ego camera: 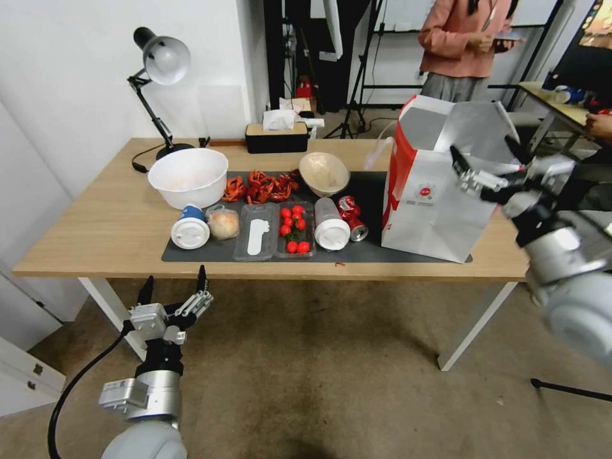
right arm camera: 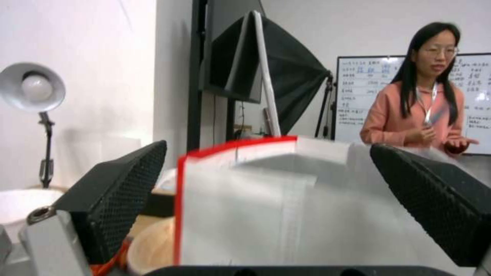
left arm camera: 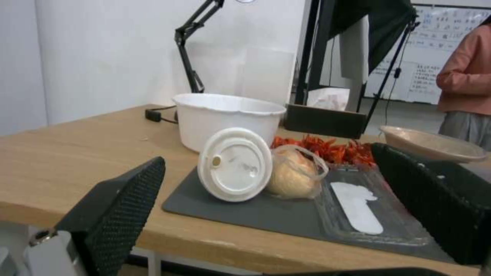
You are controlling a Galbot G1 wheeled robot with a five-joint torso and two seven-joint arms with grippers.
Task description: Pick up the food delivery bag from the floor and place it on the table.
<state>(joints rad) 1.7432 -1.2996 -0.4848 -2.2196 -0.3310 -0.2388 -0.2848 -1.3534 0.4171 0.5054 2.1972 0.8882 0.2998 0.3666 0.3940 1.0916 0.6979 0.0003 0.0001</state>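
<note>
White wall, desk lamp, whiteboard behind.

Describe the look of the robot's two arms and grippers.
Both arms are round silver-grey metal segments with black wrist collars. The left gripper and right gripper each have silver knuckles and two black fingers with dimpled pads. A black cable loops from the left arm.
</note>
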